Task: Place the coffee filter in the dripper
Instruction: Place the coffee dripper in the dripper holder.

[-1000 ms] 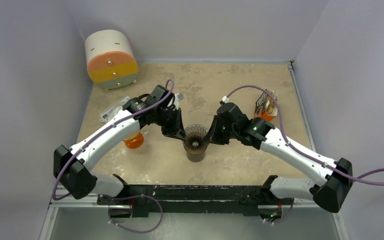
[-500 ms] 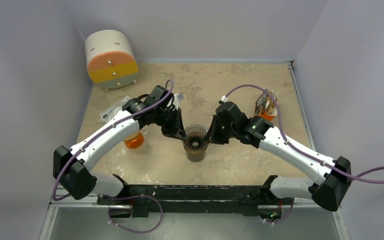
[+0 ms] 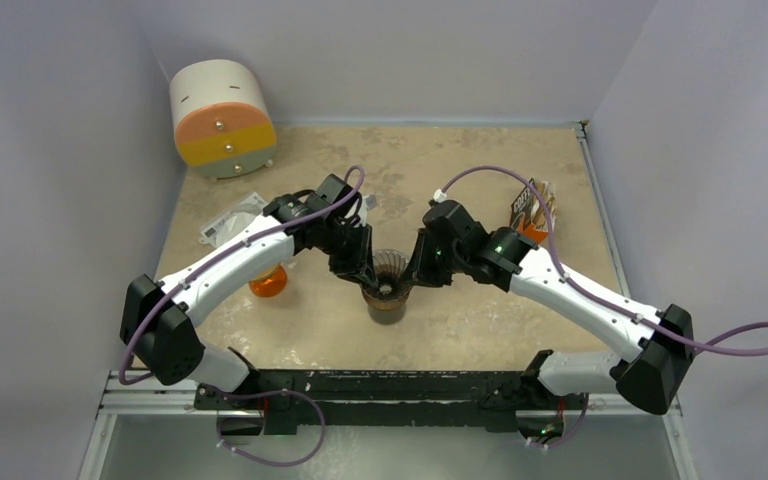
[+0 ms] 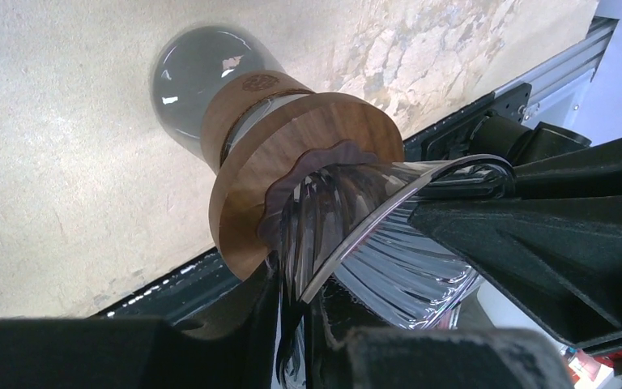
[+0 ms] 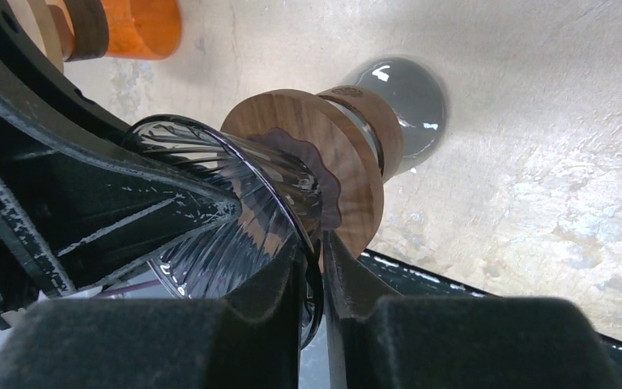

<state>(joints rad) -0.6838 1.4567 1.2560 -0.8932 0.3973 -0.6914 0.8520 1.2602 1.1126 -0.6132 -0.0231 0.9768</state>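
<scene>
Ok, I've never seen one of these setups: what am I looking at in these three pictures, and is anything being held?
Two white robot arms are bolted at the near edge of a table. The wide picture looks down from above and behind them; the other two come from wrist cameras, so the black shapes along their bottom edge are that arm's own fingers. In the middle stands a glass carafe with a wooden collar, a ribbed glass dripper on top. The left claw and right claw each have its rim between their fingers; the right looks pinched shut, the left I cannot tell. No filter shows inside. Around it: a small white cabinet with orange, yellow and green drawers, an orange cup, a white packet and a brown printed bag.
</scene>
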